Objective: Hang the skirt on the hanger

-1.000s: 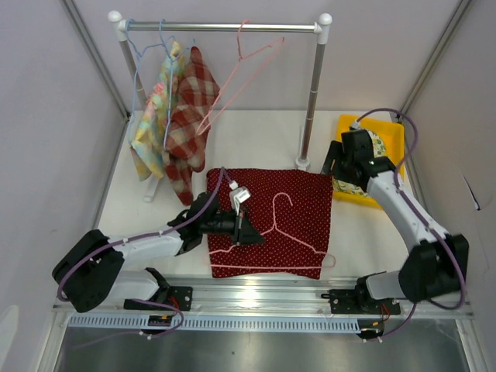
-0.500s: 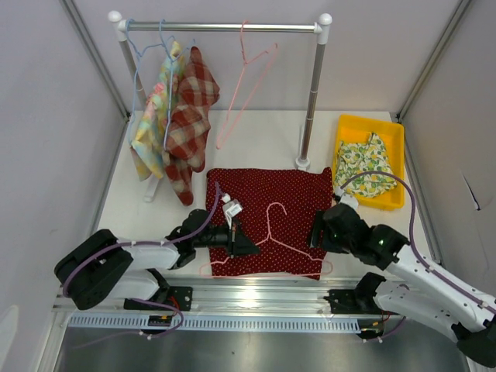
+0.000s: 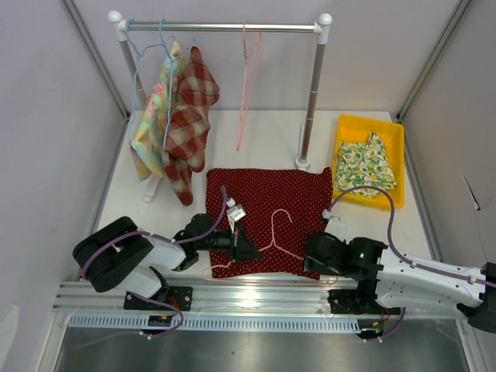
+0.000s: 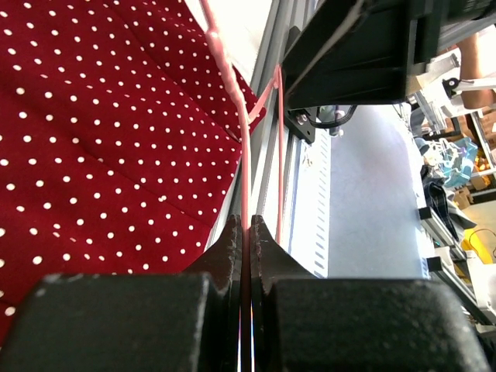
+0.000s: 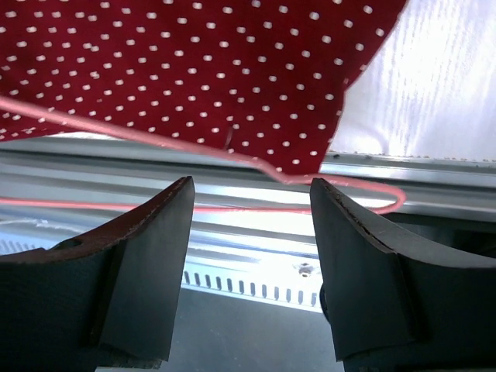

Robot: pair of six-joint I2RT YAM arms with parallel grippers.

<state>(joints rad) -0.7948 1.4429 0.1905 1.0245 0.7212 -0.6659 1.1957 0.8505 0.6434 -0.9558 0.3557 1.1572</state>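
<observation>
The dark red cotton skirt with small white dots (image 3: 267, 205) lies spread flat on the white table (image 3: 364, 232), at its near middle, with its near hem at the table's edge. The thin pink wire hanger (image 3: 272, 232) is held in the air above it, hook pointing far.

The left gripper (image 3: 246, 249) is clamped tight on the hanger's wire at its left shoulder. In the left wrist view the wire (image 4: 245, 170) runs straight into the closed jaws (image 4: 246, 232). The right gripper (image 3: 314, 252) stands wide and holds nothing. It hovers at the skirt's near right corner (image 5: 194, 70), with the hanger's right end (image 5: 124, 132) just ahead of its fingers.

The skirt looks light, soft and limp, so it will likely sag and fold wherever it is lifted. A pinch on one layer at the waist edge or a corner seems the surest hold. The hanger looks light and springy, and its smooth, narrow wire may twist in a grip
</observation>
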